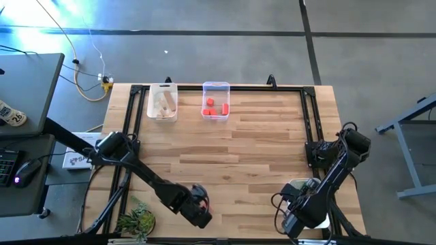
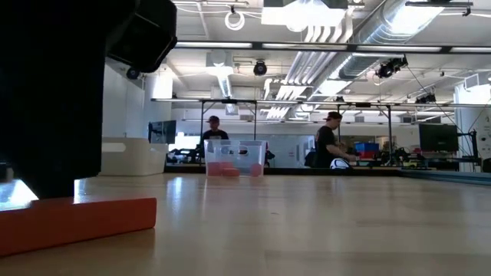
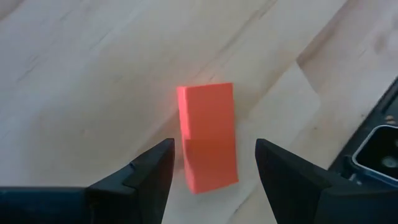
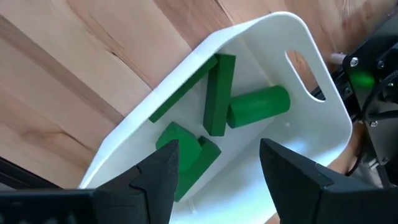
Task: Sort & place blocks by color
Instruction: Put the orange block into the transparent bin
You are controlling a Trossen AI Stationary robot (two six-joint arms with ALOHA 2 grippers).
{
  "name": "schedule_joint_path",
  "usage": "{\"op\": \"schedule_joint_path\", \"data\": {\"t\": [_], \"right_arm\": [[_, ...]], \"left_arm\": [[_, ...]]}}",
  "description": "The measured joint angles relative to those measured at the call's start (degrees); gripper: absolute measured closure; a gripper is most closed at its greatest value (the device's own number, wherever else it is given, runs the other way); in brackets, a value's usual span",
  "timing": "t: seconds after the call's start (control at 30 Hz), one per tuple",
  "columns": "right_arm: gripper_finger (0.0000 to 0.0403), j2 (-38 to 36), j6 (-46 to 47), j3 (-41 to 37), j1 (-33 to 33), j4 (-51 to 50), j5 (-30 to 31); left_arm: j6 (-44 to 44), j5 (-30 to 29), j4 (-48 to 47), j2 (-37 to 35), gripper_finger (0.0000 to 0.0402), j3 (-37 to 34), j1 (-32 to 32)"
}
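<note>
Light wood-plank tabletop [image 1: 225, 153] stands in a workshop hall; little writing is readable. Left tool [image 3: 214, 163], fingers apart, straddles an orange bar [image 3: 207, 137] at the near edge. Right tool [image 4: 217, 165], also spread, hovers over green blocks [image 4: 217, 112] in a white tub [image 4: 298, 46].

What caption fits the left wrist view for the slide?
Left gripper open above a red-orange block lying on the wooden table, fingers either side, not yet touching.

One red-orange bar [image 3: 207, 137] lies on the worktop [image 1: 259, 143]; four red-orange blocks [image 1: 214, 109] lie in the clear tub [image 1: 216, 87]; five green blocks [image 4: 217, 102] lie in one white tub [image 4: 311, 118]; two people [image 2: 328, 142] stand behind.
</note>
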Motion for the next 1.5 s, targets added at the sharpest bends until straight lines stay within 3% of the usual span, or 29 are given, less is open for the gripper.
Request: {"op": "schedule_joint_path", "data": {"t": [0.3,0.5,1.17,1.27,1.5], "right_arm": [[0.0194,0.0,0.02,0.01,-0.86,1.07,1.58],[0.0194,0.0,0.0,-0.01,-1.59,1.28,2.4],[0.0194,0.0,-0.13,0.0,-3.28,3.83,3.97],[0.0194,0.0,0.88,0.0,-3.28,4.23,3.97],[0.0194,0.0,6.86,0.0,-3.28,5.36,3.95]], "left_arm": [[0.09,-0.76,0.03,2.23,0.0188,0.23,-0.28],[0.3,-3.32,-4.8,2.4,0.0191,0.41,-0.22],[18.17,-6.64,-11.68,2.51,0.0279,0.06,3.74],[20.59,-5.39,-11.64,2.44,0.0305,0.0,4.52],[26.82,-2.15,-10.7,2.45,0.0307,0.77,5.59]]}}
